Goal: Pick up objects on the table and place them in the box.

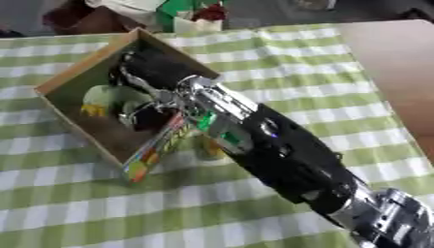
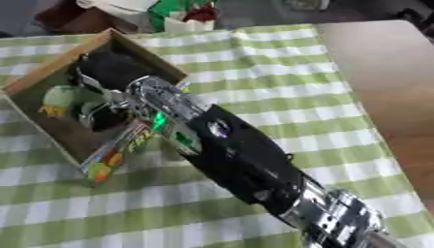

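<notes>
**Right arm deep in the box, hand beside the pale green thing in there**

Nearest to me is the silver wrist-and-elbow end of the right arm (image 1: 381, 218), coming up from the lower right corner and running slantwise across the green-checked tablecloth (image 1: 322, 63) toward the box (image 1: 81, 72). Its right hand (image 1: 157, 72) is down inside the box, a black mass against the far wall; I cannot tell whether its fingers are curled round anything or lying slack, since they blur into the dark interior.

Inside the box lies a pale green, rounded thing (image 1: 110, 97) with a bit of yellow beside it, near the left wall. It looks soft and light, perhaps a plush or a plastic toy, and should bear being taken round its middle. A small yellowish thing (image 1: 212, 151) shows on the cloth just under the forearm, beside the box's colourful printed front wall (image 1: 157, 147); too little of it shows to name it. If it is the next to go, I judge it small and light, best pinched from above.

No left hand shows.
</notes>
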Available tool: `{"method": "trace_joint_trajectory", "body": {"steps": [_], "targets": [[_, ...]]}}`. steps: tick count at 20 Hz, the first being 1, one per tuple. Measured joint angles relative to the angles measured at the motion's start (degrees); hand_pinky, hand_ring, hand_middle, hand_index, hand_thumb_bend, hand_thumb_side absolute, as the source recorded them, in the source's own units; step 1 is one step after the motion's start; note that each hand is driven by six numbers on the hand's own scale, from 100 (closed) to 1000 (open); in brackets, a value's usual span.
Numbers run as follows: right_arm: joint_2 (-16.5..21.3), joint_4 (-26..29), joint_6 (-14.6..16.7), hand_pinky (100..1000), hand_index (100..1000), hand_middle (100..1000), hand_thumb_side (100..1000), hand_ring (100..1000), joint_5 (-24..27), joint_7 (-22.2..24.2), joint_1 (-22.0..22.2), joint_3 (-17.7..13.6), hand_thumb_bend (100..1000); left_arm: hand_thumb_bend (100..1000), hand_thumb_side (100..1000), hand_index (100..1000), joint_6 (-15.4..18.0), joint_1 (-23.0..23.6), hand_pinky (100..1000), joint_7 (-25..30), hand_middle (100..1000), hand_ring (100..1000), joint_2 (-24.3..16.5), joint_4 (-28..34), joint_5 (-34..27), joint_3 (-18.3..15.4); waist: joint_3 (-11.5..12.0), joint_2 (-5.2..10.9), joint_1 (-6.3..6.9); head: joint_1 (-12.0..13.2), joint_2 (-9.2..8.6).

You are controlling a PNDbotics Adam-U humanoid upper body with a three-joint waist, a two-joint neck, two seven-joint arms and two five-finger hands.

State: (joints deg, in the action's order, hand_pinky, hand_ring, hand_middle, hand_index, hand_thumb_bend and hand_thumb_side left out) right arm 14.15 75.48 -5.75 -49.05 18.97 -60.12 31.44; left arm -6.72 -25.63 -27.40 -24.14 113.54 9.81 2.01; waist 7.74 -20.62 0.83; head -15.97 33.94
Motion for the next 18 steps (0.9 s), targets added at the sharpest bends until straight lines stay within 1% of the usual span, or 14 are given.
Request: {"method": "trace_joint_trajectory", "body": {"steps": [1, 2, 3, 4, 5, 6, 7, 8, 9, 10, 11, 13, 15, 18], "targets": [[-0.1, -0.3, 0.2, 696, 606, 506, 397, 644, -0.3, 0.6, 0.0, 0.0, 100, 100, 1000, 833, 0.0, 0.0, 573, 0.0, 665, 638, 0.0, 0.0, 0.0, 0.0, 0.0, 0.0, 0.04, 0.0, 0.0], [-0.2, -0.4, 0.2, 701, 631, 524, 442, 660, -0.7, 1.2, -0.1, 0.0, 100, 100, 1000, 833, 0.0, 0.1, 573, 0.0, 665, 638, 0.0, 0.0, 0.0, 0.0, 0.0, 0.0, 0.08, 0.0, 0.0], [-0.3, -0.6, 0.1, 713, 681, 569, 564, 696, -1.3, 1.8, -0.1, 0.0, 100, 100, 1000, 833, 0.0, 0.1, 573, 0.0, 665, 638, 0.0, 0.0, 0.0, 0.0, 0.0, 0.0, 0.1, 0.0, 0.0], [-0.3, -0.8, -0.1, 718, 703, 593, 623, 714, -2.0, 2.5, -0.2, -0.1, 100, 100, 1000, 833, 0.0, 0.2, 573, 0.0, 665, 638, 0.0, 0.0, 0.0, 0.0, -0.1, 0.0, 0.1, 0.0, 0.0], [-0.3, -1.1, -0.3, 745, 758, 680, 766, 775, -2.7, 3.2, -0.4, -0.1, 100, 100, 1000, 833, 0.0, 0.2, 573, 0.0, 665, 638, 0.0, 0.0, -0.1, 0.0, -0.1, 0.0, 0.1, 0.0, 0.0], [-0.3, -1.3, -0.6, 752, 768, 698, 791, 789, -3.4, 4.0, -0.5, -0.3, 100, 100, 1000, 833, 0.0, 0.3, 573, -0.1, 665, 638, 0.0, 0.0, -0.1, 0.0, -0.1, 0.0, 0.1, 0.0, 0.0], [-0.3, -1.6, -0.9, 773, 816, 752, 868, 830, -3.9, 4.7, -0.6, -0.5, 100, 100, 1000, 832, -0.1, 0.3, 572, -0.1, 665, 638, 0.0, 0.0, -0.1, 0.0, -0.2, 0.0, 0.1, 0.0, 0.0], [-0.3, -1.8, -1.2, 780, 834, 770, 896, 844, -4.3, 5.5, -0.7, -0.7, 100, 100, 1000, 832, -0.1, 0.3, 572, -0.1, 665, 638, 0.0, 0.0, -0.1, 0.0, -0.2, 0.0, 0.1, 0.0, 0.0], [-0.3, -1.8, -1.6, 793, 868, 812, 931, 872, -4.7, 6.3, -0.9, -1.0, 192, 100, 1000, 832, -0.1, 0.3, 572, -0.1, 665, 638, 0.0, 0.0, -0.1, 0.0, -0.3, 0.0, 0.1, 0.1, 0.0], [-0.3, -1.8, -2.1, 797, 880, 827, 944, 883, -4.8, 7.1, -1.0, -1.4, 242, 100, 1000, 832, -0.1, 0.4, 572, -0.1, 665, 638, 0.0, 0.0, -0.1, 0.0, -0.3, 0.0, 0.11, 0.2, 0.0], [-0.3, -1.7, -2.5, 808, 892, 845, 973, 900, -4.8, 7.9, -1.1, -1.8, 332, 100, 1000, 832, -0.1, 0.4, 572, -0.1, 665, 638, 0.0, 0.0, -0.1, 0.0, -0.3, 0.0, 0.11, 0.3, 0.01], [0.0, -0.9, -3.3, 819, 892, 849, 1000, 913, -4.7, 9.2, -1.5, -2.8, 441, 100, 1000, 832, -0.1, 0.4, 572, -0.1, 665, 638, 0.0, 0.0, -0.1, 0.0, -0.3, 0.01, 0.11, 0.5, 0.04], [0.8, 0.5, -3.9, 830, 897, 856, 1000, 927, -3.9, 10.2, -1.9, -3.7, 505, 100, 1000, 832, -0.1, 0.5, 571, -0.2, 665, 639, 0.0, 0.0, -0.1, 0.0, -0.4, 0.08, 0.11, 0.9, 0.12], [2.7, 3.5, -4.7, 834, 903, 859, 1000, 930, -1.9, 11.0, -2.6, -5.1, 509, 100, 1000, 832, -0.1, 0.6, 571, -0.2, 665, 639, 0.0, 0.0, -0.1, 0.0, -0.7, 0.23, 0.11, 1.4, 0.32]]}}
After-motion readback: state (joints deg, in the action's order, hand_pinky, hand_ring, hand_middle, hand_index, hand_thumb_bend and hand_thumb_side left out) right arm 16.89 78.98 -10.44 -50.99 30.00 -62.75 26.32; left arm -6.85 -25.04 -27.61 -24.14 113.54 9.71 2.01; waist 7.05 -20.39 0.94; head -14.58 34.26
